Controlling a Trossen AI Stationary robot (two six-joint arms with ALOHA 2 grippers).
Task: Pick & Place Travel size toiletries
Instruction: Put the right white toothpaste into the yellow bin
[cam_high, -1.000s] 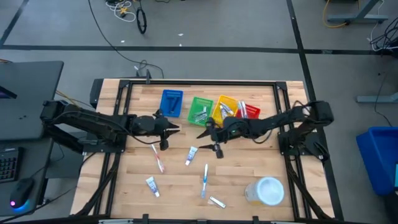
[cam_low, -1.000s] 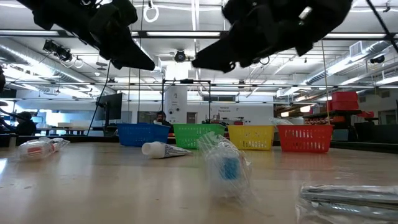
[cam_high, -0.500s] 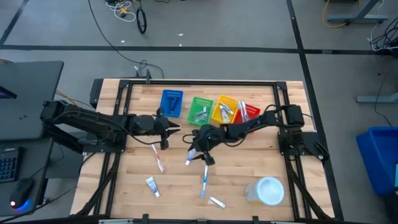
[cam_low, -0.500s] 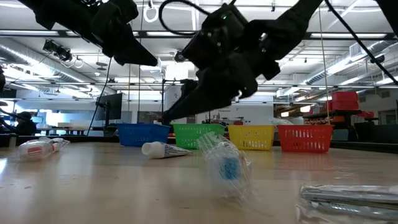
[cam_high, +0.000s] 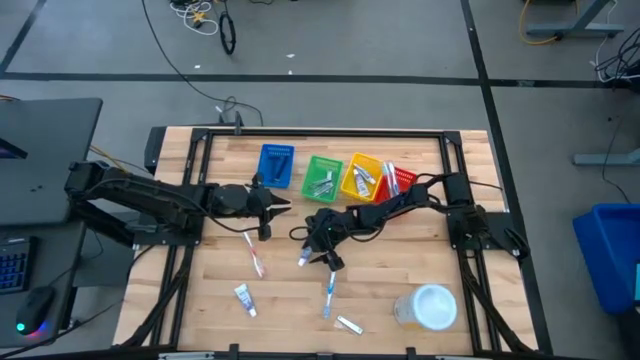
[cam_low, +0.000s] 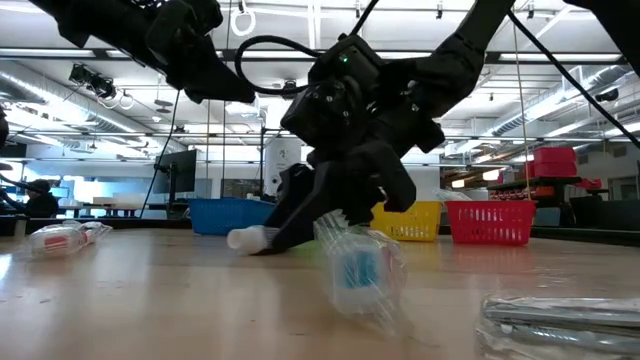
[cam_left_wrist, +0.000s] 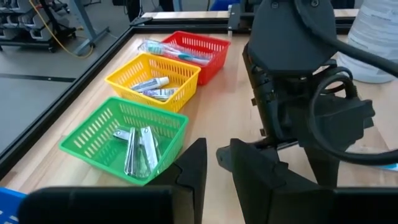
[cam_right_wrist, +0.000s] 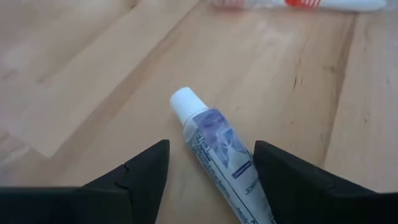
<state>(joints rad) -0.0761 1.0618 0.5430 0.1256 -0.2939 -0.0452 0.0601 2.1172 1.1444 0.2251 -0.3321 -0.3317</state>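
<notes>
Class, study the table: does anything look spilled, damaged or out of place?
Nothing looks spilled or damaged. Loose toiletries still lie unsorted on the table, including the white tube between the open right gripper's fingers.

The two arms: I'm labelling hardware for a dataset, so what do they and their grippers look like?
Both arms are dark, near-black jointed links. The right gripper ends in two flat, black, wedge-shaped fingers; the left gripper has the same dark tapered pair. A black cable loops over the right arm's wrist, where a small green light glows.

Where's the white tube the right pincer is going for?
In the high view the white tube lies mid-table, in front of the green basket, between the open fingers of the right pincer, not yet gripped.
</notes>
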